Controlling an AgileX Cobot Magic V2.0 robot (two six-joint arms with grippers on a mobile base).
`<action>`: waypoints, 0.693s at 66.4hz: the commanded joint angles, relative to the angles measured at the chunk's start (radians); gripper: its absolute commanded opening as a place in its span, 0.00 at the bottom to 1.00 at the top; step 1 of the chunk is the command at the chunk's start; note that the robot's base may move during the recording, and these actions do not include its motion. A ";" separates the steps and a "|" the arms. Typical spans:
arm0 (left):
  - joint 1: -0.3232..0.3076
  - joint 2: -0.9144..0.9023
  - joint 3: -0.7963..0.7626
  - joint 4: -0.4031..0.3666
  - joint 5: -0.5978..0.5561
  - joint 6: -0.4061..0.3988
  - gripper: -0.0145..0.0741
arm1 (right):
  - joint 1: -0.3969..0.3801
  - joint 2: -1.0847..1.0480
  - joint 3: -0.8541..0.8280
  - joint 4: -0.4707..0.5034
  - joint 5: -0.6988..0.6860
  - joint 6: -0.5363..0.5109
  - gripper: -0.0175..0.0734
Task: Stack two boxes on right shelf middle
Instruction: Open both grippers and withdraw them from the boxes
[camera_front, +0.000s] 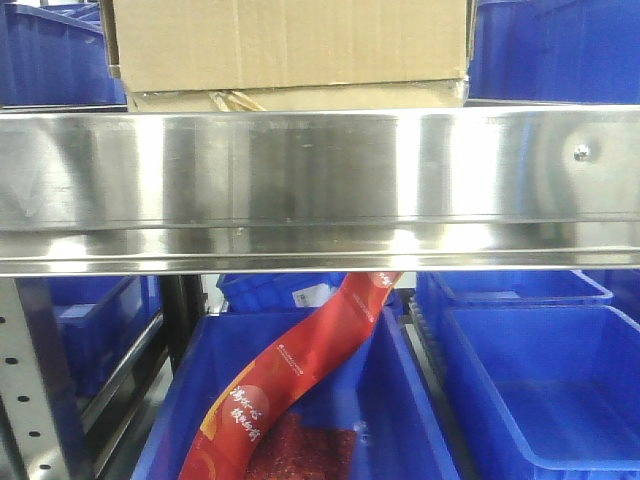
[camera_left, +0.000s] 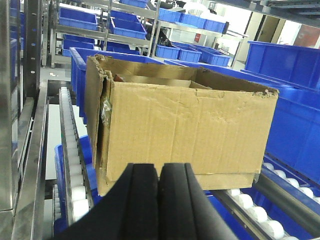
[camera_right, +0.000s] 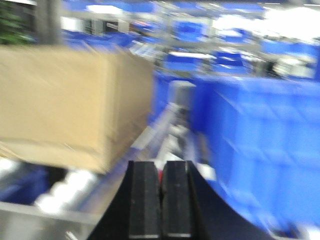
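Judging by the big box (camera_front: 290, 45) already sitting on the thin box (camera_front: 300, 98) on the right shelf (camera_front: 320, 180), you have both sets of fingers clenched empty, so next simply draw the left gripper (camera_left: 159, 200) and right gripper (camera_right: 161, 200) clear.

Only the red packet (camera_front: 300, 370), hanging below the steel shelf lip (camera_front: 320, 190) into a blue bin (camera_front: 400, 430), is carrying print: white and yellow characters, too small to read.
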 joint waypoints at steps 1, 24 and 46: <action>0.001 -0.004 0.001 0.002 -0.020 -0.001 0.04 | -0.053 -0.060 0.068 0.012 -0.020 -0.008 0.01; 0.001 -0.004 0.001 0.002 -0.020 -0.001 0.04 | -0.097 -0.240 0.238 0.030 0.034 -0.008 0.01; 0.001 -0.004 0.001 0.002 -0.034 -0.001 0.04 | -0.097 -0.240 0.238 0.047 0.046 -0.008 0.01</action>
